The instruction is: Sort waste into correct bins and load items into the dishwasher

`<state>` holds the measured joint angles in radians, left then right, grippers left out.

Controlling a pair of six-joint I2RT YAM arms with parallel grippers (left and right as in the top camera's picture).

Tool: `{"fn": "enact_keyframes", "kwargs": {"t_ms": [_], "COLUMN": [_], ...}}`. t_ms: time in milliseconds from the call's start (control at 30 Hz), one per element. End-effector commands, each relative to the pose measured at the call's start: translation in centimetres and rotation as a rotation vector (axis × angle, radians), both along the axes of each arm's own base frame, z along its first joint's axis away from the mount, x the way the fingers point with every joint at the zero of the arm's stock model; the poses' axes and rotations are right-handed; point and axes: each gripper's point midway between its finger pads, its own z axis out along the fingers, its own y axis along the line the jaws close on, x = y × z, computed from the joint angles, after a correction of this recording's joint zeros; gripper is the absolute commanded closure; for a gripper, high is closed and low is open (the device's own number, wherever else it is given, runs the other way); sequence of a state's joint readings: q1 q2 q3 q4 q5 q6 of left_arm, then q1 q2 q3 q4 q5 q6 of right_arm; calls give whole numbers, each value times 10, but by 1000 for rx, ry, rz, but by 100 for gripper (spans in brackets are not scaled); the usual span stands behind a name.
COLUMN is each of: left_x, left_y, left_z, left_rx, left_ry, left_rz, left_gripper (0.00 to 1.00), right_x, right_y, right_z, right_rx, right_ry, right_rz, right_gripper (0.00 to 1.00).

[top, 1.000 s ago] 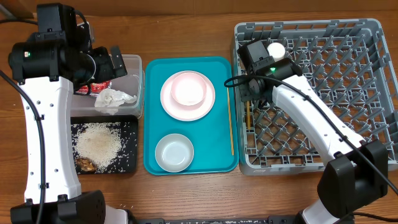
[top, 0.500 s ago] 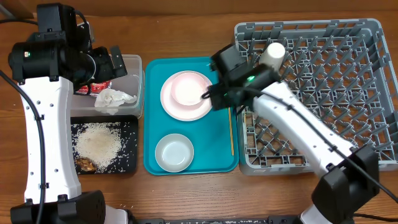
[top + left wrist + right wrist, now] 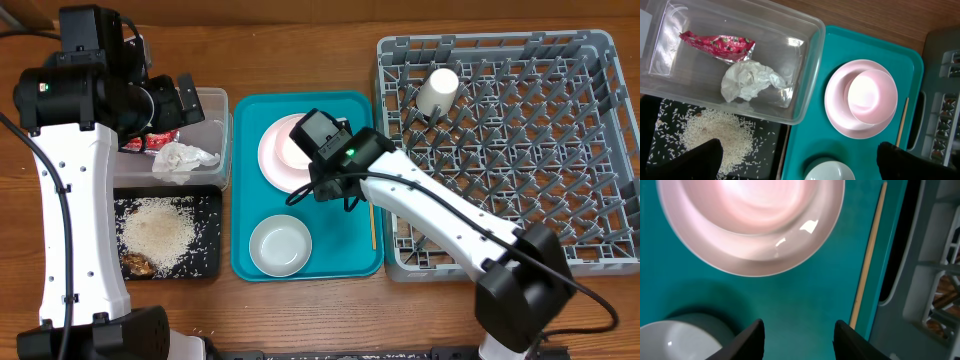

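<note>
A pinkish bowl sits on the pale pink plate on a teal tray. A small grey-white bowl lies in front of them, and a wooden chopstick lies along the tray's right side. A white cup stands in the grey dish rack. My right gripper is open and empty above the tray, between the plate and the small bowl. My left gripper is open and empty, high over the clear tub. The tub holds the red wrapper and the napkin.
The black tray in front of the tub holds loose rice and brown scraps. The rack's left wall stands close to the teal tray's right rim. My right arm stretches from the front right across the rack's corner.
My right gripper has come away from the white cup, now standing alone in the rack, and swung left over the teal tray. The left arm has not moved.
</note>
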<state>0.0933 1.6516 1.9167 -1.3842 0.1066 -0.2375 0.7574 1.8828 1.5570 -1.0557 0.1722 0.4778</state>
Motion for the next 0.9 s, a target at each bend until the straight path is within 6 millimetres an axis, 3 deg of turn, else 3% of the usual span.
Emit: {"fn": "enact_keyframes", "kwargs": {"t_ms": [0, 267, 400, 867], "left_x": [1, 1, 1, 1], "left_y": [2, 2, 2, 2], "left_z": [-2, -2, -2, -2], "left_rx": [6, 5, 6, 5], "left_ry": [7, 7, 7, 7], "left_rz": [16, 16, 16, 16], "left_gripper": [0, 0, 0, 0], "right_x": [5, -6, -10, -11], "right_y": [-5, -26, -32, -31], "right_z": [-18, -56, -64, -68], "right_rx": [-62, -214, -236, -224], "right_ry": [12, 103, 137, 146], "right_rz": [-30, -37, -71, -114], "right_gripper": [53, 52, 46, 39]}}
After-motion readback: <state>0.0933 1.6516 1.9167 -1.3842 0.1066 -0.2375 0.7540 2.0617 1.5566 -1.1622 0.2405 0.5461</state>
